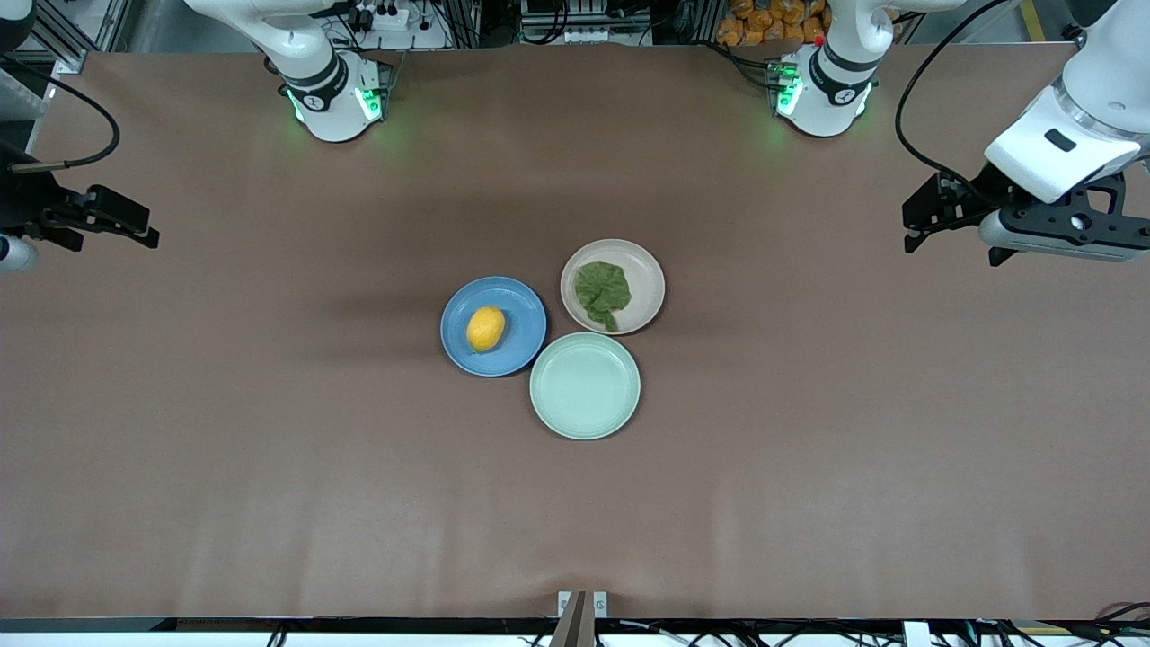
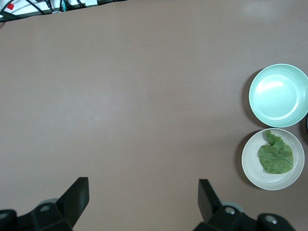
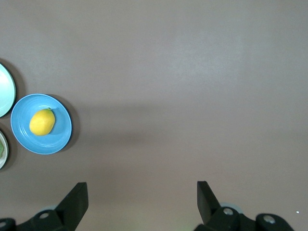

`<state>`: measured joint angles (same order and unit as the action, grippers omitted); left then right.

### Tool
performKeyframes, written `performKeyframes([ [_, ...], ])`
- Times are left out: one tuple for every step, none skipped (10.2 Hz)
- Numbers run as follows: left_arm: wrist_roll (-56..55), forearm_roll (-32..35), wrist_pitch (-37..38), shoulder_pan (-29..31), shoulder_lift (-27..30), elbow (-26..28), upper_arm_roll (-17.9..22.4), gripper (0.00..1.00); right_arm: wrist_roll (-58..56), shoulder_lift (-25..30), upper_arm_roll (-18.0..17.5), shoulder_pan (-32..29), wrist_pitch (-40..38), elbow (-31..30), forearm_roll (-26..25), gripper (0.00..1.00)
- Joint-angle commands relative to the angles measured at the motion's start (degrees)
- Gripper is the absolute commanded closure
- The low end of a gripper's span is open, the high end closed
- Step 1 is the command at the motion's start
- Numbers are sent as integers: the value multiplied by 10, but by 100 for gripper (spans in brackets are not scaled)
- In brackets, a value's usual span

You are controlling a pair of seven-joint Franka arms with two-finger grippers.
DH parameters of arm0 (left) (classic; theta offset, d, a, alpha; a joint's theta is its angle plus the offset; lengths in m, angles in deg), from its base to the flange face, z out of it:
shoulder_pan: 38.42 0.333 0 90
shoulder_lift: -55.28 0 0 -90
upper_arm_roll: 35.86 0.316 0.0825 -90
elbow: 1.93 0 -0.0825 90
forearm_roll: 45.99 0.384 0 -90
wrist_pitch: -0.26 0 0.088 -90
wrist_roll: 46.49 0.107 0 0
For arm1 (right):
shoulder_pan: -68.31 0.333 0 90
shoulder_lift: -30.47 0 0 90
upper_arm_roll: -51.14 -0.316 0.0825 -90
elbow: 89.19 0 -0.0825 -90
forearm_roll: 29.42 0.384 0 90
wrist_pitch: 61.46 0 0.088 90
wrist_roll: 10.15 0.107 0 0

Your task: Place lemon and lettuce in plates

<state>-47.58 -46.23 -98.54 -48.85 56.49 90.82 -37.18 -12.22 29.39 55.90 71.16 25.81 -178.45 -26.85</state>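
Both items placed already: lemon (image 1: 485, 328), smooth yellow oval, on blue plate (image 1: 524, 314); lettuce (image 1: 602, 294), crinkled dark green, on beige plate (image 1: 647, 270); mint plate (image 1: 584, 385) bare, touching both. Seemingly finished, nothing further called for. Left gripper (image 1: 918, 223) and right gripper (image 1: 135, 229) wide open, empty, waiting over table ends.

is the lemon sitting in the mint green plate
No, the lemon lies in the blue plate, while the mint-green plate beside it holds nothing.
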Motion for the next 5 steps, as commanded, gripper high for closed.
performKeyframes([
  [18,-16,0,3,-6,-12,1,0,12,7,2,6,4,0,-9,0],
  [18,-16,0,2,-6,-12,1,0,11,7,2,6,4,0,-13,0],
  [18,-16,0,2,-5,-12,1,0,10,7,1,6,3,1,-27,0],
  [18,-16,0,2,-6,-12,1,0,8,7,1,6,1,1,-33,0],
  [18,-16,0,2,-6,-12,1,0,8,7,1,6,-1,1,-33,0],
])
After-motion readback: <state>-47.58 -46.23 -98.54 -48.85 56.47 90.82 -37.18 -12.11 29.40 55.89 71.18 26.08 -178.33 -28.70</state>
